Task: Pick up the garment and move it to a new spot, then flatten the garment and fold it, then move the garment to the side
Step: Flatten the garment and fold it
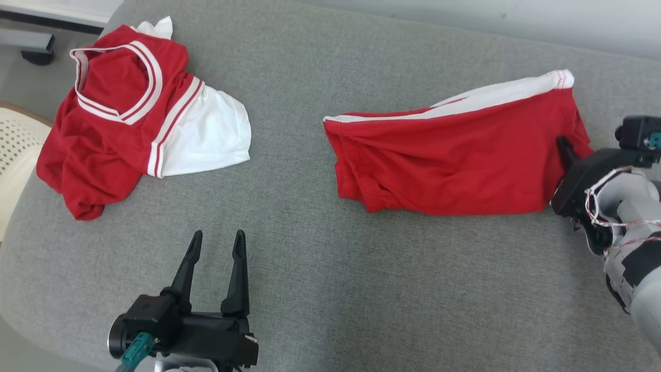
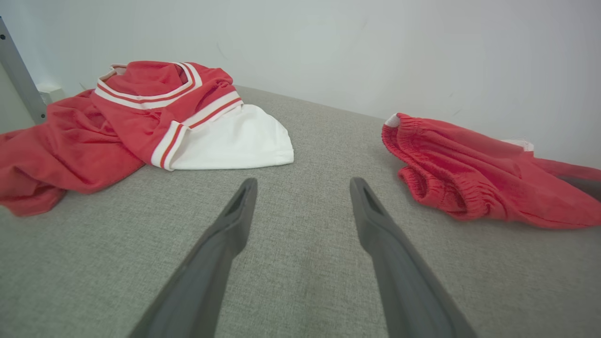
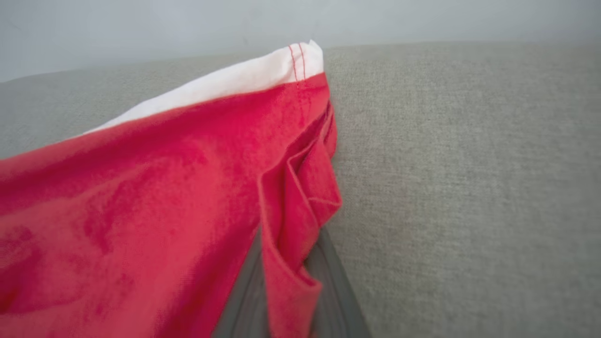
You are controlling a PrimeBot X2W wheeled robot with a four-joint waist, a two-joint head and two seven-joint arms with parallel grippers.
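Pinching shorts (image 1: 444,165) at right hem: right tool (image 1: 565,150).

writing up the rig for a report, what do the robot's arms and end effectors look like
The left end effector is a black blocky body with two long dark tapering fingers, slotted near the tips, and a teal connector at its base. The right end effector is black too, on a pale grey forearm with thin red-and-white wires and a second teal plug.

Black left claw (image 1: 218,233) has tapered fingers (image 1: 238,274), a teal plug (image 1: 135,350); red-white wires (image 1: 591,204) cross the right arm's pale forearm (image 1: 634,206).
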